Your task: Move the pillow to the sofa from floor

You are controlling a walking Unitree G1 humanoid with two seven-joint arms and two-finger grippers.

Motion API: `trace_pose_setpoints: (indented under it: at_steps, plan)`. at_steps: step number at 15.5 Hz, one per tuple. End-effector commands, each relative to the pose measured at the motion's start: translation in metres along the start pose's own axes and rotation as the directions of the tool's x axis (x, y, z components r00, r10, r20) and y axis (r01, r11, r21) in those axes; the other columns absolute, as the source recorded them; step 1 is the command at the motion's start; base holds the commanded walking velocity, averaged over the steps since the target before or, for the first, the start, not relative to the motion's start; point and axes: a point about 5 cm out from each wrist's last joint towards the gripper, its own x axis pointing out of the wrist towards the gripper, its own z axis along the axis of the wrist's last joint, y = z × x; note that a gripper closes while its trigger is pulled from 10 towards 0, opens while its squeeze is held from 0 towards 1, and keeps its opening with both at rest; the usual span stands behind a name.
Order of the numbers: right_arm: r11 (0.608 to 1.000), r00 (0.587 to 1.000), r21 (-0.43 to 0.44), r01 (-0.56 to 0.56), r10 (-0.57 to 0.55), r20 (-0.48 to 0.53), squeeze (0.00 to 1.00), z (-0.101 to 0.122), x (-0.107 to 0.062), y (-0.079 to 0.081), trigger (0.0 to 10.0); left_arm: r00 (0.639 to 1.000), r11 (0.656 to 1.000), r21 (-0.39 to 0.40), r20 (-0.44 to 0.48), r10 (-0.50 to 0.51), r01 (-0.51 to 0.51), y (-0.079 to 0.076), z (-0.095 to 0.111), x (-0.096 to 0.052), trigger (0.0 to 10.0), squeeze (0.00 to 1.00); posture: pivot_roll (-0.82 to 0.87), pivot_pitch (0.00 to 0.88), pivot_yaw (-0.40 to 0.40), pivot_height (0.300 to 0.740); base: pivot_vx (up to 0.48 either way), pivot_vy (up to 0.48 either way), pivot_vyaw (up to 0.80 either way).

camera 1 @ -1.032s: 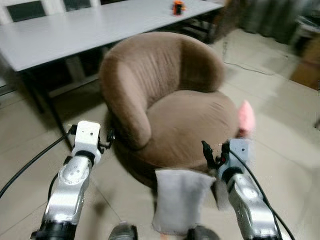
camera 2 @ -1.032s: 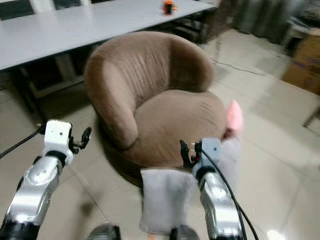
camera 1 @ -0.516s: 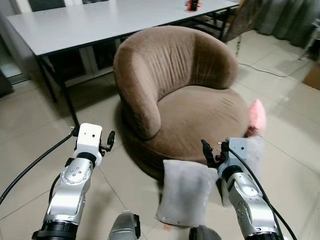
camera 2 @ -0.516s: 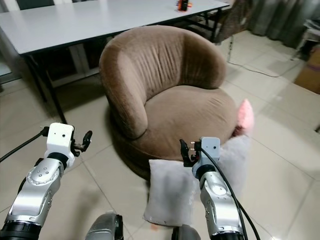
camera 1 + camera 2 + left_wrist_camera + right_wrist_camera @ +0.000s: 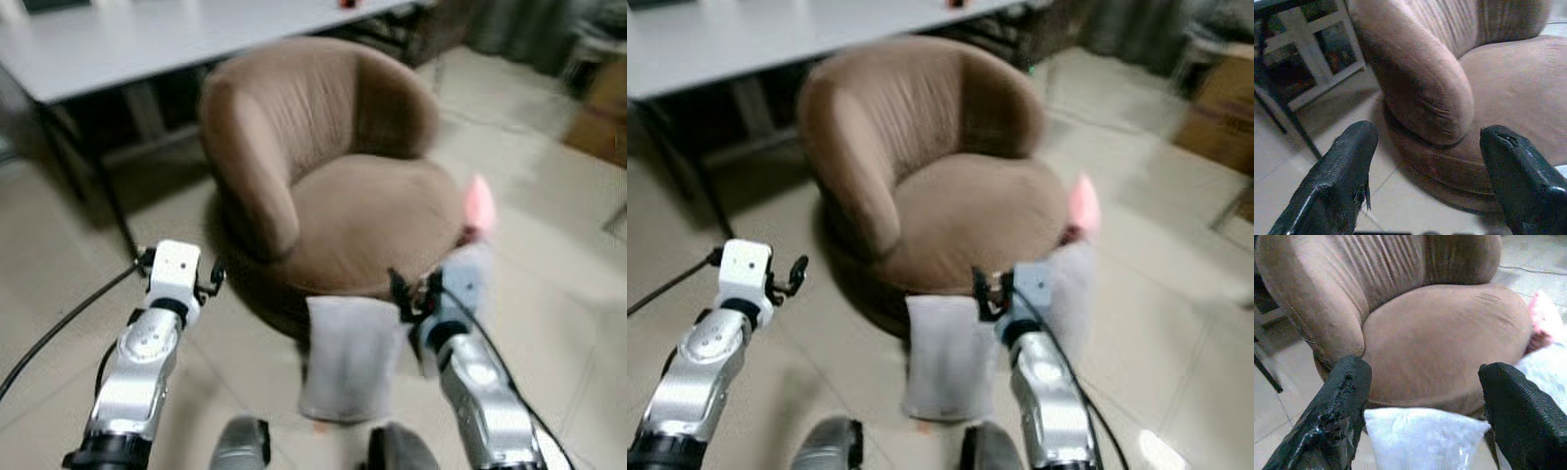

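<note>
Pillow (image 5: 348, 357): on the floor, leaning against the front of the brown sofa (image 5: 333, 186). View blurred and shifted since half a second ago; robot walking. Left claw (image 5: 1425, 171), right claw (image 5: 1422, 406): both wide open, empty, raised ahead. Grasp not yet begun.

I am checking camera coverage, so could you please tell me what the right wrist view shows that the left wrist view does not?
Right wrist view: the pale pillow below the seat front, a pink thing at the seat's side, and the right gripper with open jaws. Left wrist view: a table leg, and the left gripper with open jaws. Both: the brown sofa and tiled floor.
</note>
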Motion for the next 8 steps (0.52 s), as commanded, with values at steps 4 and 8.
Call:
trace_pose_setpoints:
  at_steps: [4,8]
  plan:
    - [1.0,1.0,-0.009,0.018,-0.018,0.008,0.0,0.0076,-0.0027,-0.0046,10.0,1.0,1.0,0.008,0.013,-0.014,0.014,-0.0019,0.0043,0.0024,10.0,0.0,-0.02,0.022,0.001,0.676,0.0,0.0,0.0]
    - [1.0,1.0,-0.011,0.02,-0.02,-0.001,0.0,0.0105,0.0007,-0.0111,10.0,1.0,1.0,0.004,0.013,-0.016,0.016,-0.0029,0.0039,0.0025,10.0,0.0,-0.02,0.013,-0.001,0.676,0.0,0.0,0.0]
